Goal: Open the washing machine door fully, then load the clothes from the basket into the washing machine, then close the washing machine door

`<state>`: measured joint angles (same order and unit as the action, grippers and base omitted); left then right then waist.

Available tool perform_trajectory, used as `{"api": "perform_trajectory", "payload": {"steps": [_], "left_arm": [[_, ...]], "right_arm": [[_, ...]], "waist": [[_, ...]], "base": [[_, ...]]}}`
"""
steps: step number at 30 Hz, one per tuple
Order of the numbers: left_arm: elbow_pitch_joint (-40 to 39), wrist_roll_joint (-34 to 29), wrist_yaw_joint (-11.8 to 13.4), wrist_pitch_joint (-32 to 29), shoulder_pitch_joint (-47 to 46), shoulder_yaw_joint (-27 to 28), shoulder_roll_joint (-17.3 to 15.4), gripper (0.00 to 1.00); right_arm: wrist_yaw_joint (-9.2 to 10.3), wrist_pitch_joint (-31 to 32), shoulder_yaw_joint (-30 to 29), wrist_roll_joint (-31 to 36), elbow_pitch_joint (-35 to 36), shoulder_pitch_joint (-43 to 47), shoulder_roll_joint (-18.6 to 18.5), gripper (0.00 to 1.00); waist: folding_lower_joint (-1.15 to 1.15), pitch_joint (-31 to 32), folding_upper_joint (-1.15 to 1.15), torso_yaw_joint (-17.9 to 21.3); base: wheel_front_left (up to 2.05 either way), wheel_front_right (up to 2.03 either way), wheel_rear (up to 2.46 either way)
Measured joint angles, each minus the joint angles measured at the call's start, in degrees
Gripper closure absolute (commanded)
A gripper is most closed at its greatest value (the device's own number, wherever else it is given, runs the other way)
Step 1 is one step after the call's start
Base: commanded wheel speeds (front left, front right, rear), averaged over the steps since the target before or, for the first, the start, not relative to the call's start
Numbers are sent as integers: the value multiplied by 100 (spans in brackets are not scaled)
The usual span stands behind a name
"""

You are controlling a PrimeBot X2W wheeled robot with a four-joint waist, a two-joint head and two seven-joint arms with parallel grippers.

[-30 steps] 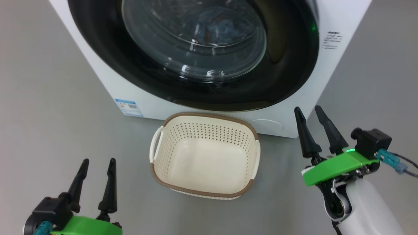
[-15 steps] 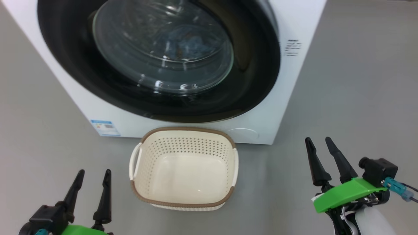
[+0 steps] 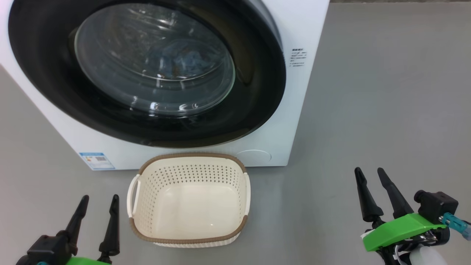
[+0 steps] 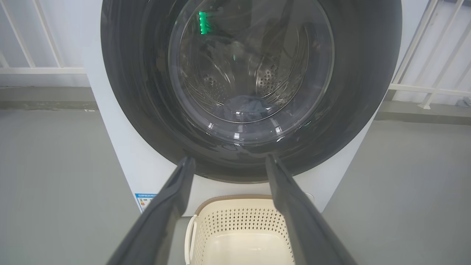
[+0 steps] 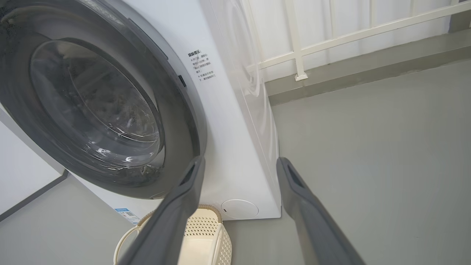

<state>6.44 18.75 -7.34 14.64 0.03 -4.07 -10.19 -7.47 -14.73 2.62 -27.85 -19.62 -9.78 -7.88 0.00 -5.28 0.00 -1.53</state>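
**Status of work.** The washing machine door [image 3: 147,71] sits closed against the front of the washing machine [image 3: 285,121]. No gap shows around its black rim in the head view or either wrist view. Whether the latch has caught cannot be told.

**Load.** The clothes [image 3: 184,60] show as a blue bundle through the glass, low in the drum. The basket [image 3: 189,173] stands on the floor [image 3: 368,92] just in front of the machine, below the door, with nothing in it.

**Grippers.** The left gripper [image 3: 100,198] is at the near left, beside the basket but apart from it. Its fingers are spread wide and it holds nothing. The right gripper [image 3: 368,171] is at the near right, well apart from the basket and machine, also wide apart and empty.

**Assessment.** Opening, loading and closing all appear complete. Nothing appears to be left to do, apart from confirming the latch.
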Motion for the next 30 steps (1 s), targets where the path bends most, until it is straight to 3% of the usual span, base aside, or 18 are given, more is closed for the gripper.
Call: {"api": "perform_trajectory", "payload": {"steps": [30], "left_arm": [[-221, -141, 0, 0, 130, 238, 18, 0]], "right_arm": [[0, 0, -338, 45, 241, 299, 21, 0]], "waist": [[0, -3, 0, 200]], "base": [[0, 0, 0]]}}
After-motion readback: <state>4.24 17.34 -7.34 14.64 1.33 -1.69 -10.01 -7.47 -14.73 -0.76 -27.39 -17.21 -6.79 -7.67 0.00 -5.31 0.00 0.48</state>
